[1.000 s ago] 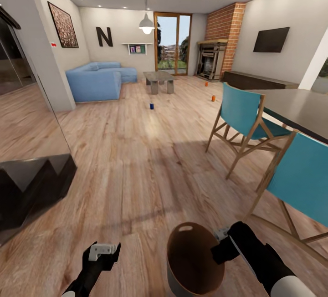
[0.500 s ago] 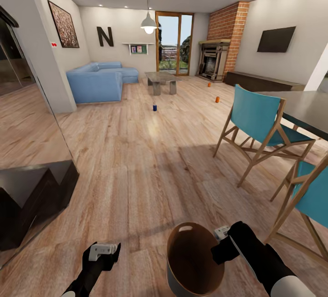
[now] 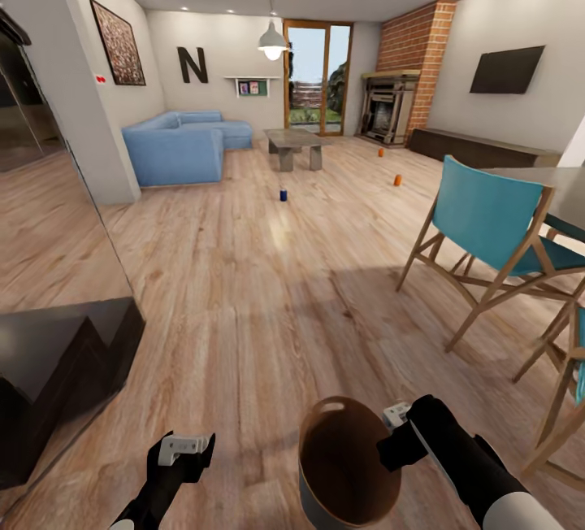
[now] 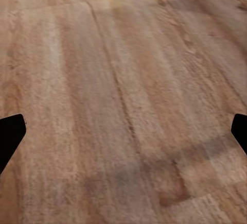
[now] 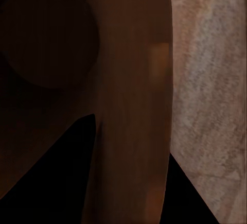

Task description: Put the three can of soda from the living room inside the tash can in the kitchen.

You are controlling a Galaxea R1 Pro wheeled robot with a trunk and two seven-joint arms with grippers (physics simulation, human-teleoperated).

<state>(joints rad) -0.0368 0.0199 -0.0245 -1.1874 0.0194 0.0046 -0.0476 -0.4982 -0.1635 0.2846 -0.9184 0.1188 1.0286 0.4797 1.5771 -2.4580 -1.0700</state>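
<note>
**A:** cans are all on the wood floor (image 3: pixel 244 302) in the living room, way ahead of the robot. Blue can (image 3: pixel 283 195) stands just in front of the coffee table (image 3: pixel 296 140); one orange can (image 3: pixel 397 180) is off to its right, and the other orange can (image 3: pixel 380 152) sits farther back toward the brick fireplace (image 3: pixel 392 107). All three look upright and well apart from each other

**B:** and the bin?

**A:** bin (image 3: pixel 313 485) is right up close at the bottom of the head view, brown inside, handle slot at the far rim. Right gripper (image 3: pixel 396 447) is clamped on its near-right rim. In the wrist view the rim wall (image 5: pixel 134 105) runs between the two dark fingers (image 5: pixel 51 172), one inside the bin and one outside

**B:** left one?

**A:** left gripper (image 4: pixel 123 131) is holding nothing, fingers spread wide over bare floor, tips barely poking in at the frame edges

**B:** anything else around?

**A:** blue sofa (image 3: pixel 183 144) on the left under the big N (image 3: pixel 192 65), teal chair (image 3: pixel 491 229) on the right
</note>
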